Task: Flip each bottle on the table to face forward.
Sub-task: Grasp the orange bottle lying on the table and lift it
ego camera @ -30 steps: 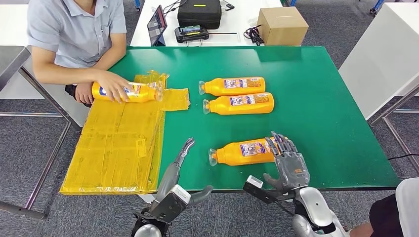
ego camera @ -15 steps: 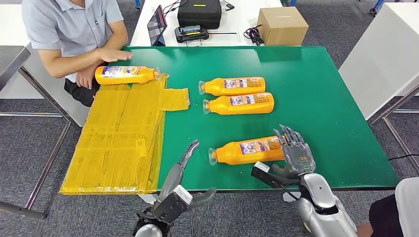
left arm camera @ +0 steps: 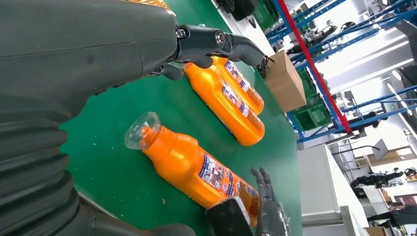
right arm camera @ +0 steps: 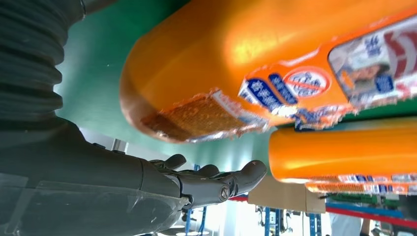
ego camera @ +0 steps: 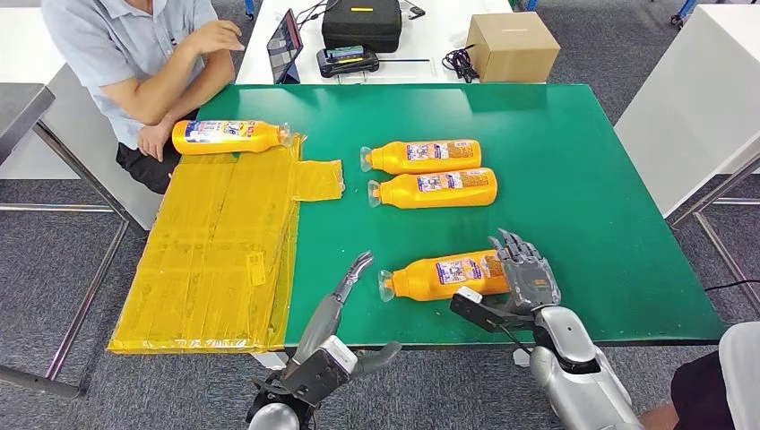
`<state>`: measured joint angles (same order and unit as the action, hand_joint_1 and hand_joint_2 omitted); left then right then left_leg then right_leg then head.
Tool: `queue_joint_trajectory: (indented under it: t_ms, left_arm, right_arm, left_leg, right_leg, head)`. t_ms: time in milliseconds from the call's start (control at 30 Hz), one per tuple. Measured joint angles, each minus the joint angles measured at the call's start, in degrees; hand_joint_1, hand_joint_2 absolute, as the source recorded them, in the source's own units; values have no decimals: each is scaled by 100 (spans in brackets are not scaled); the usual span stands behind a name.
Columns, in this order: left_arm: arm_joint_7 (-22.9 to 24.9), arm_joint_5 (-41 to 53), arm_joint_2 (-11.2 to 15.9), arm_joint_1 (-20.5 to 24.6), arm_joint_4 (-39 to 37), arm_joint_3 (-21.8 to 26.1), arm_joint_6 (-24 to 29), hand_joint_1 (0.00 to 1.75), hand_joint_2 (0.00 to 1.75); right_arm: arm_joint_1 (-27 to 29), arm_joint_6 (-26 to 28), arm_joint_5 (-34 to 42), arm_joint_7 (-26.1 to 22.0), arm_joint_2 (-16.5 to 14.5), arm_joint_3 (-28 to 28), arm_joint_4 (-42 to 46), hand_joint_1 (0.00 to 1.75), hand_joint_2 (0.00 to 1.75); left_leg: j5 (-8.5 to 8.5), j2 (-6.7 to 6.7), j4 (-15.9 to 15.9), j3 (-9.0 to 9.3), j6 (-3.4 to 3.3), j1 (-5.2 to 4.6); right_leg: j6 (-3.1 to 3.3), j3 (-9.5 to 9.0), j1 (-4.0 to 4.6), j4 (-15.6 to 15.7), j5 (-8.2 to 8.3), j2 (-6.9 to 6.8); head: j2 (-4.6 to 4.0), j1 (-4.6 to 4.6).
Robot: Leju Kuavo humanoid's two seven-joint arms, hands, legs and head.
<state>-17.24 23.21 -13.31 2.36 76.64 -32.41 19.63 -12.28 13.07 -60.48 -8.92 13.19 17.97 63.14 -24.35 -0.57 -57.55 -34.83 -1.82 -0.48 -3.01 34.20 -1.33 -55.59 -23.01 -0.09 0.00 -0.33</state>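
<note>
The nearest orange bottle (ego camera: 439, 275) (left arm camera: 196, 164) lies on its side near the green table's front edge (ego camera: 582, 224), label up and clear cap pointing left. My right hand (ego camera: 524, 273) (left arm camera: 268, 206) sits at its base end with the fingers (right arm camera: 216, 184) spread, gripping nothing; the base (right arm camera: 255, 64) looms just beside the palm. My left hand (ego camera: 339, 296) (left arm camera: 98, 54) reaches over the front edge with straight fingers, a little left of the cap and apart from it. Two more bottles (ego camera: 421, 156) (ego camera: 435, 188) lie side by side mid-table. Another bottle (ego camera: 231, 136) rests on the yellow sheet.
A yellow plastic sheet (ego camera: 215, 251) covers the table's left side and hangs past its edge. A person (ego camera: 134, 54) sits at the far left corner. Behind the table stand a cardboard box (ego camera: 513, 45), a black case (ego camera: 361, 22) and a tablet (ego camera: 285, 40).
The person set the bottle farther back on the yellow sheet, let go and lifted the hand away. My left hand crept right toward the near bottle's cap. My right hand stayed at the base.
</note>
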Motion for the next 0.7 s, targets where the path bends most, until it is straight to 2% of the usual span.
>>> queue_joint_trajectory:
  t_ms: [600,633,700]
  left_arm:
    - [-1,-65,2,30,-8,-46,-28,0,175]
    - [-1,-69,2,30,-8,-46,-27,0,175]
    - [-4,-79,2,31,-8,-46,-27,0,175]
  right_arm:
    - [-485,26,-378,104,-105,368,-695,2,175]
    - [-513,-10,-379,105,-105,389,-732,17,175]
    - [-570,-88,-361,108,-104,419,-806,88,175]
  left_leg:
    - [0,4,0,19,0,0]
    - [0,5,0,21,0,0]
    - [0,7,0,25,0,0]
  right_leg:
    - [0,-14,0,0,1,2]
    - [0,-16,0,1,1,2]
    - [0,-18,0,1,1,3]
  head:
    - [0,0]
    - [0,1]
    - [0,1]
